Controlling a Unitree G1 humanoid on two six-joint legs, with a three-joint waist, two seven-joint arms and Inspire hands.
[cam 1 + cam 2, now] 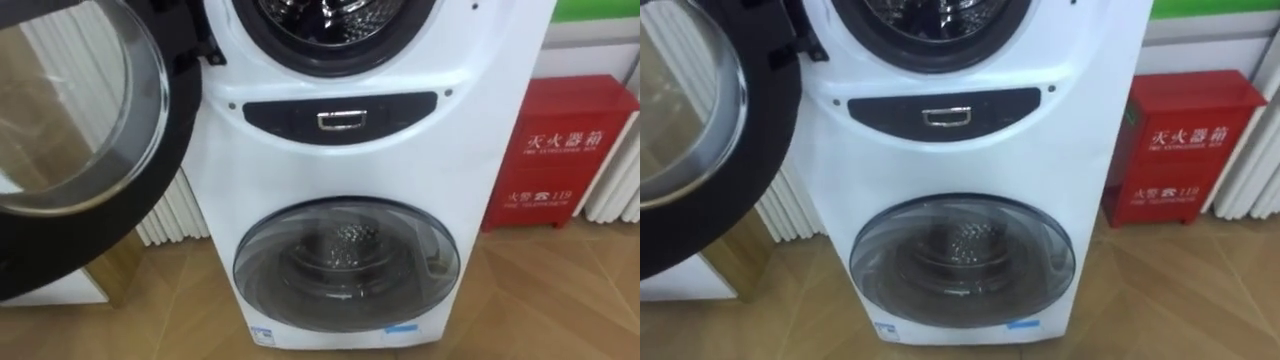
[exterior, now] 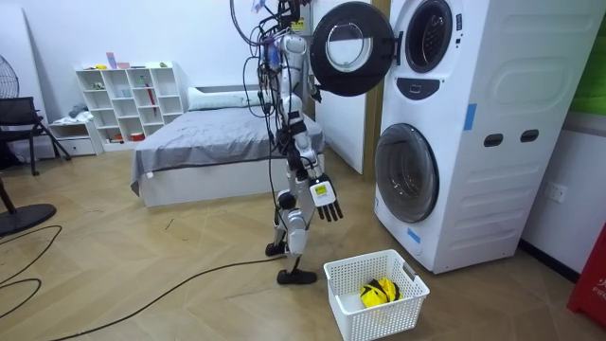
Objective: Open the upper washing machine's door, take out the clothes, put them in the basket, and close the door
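I stand facing a white stacked washing machine (image 1: 400, 150). Its upper round door (image 1: 70, 130) is swung open to my left, and the lower edge of the upper drum opening (image 1: 335, 25) shows bare metal. The lower drum door (image 1: 345, 265) is closed. In the room view my right hand (image 2: 322, 199) hangs at my side, open and holding nothing. A white laundry basket (image 2: 371, 322) sits on the floor beside my feet, with a yellow and black garment (image 2: 381, 292) inside.
A red cabinet (image 1: 560, 150) stands on the floor right of the machine, and a white radiator (image 1: 175, 215) is on its left. Behind me are a bed (image 2: 208, 142), a white shelf unit (image 2: 133, 99) and a black chair (image 2: 19, 123).
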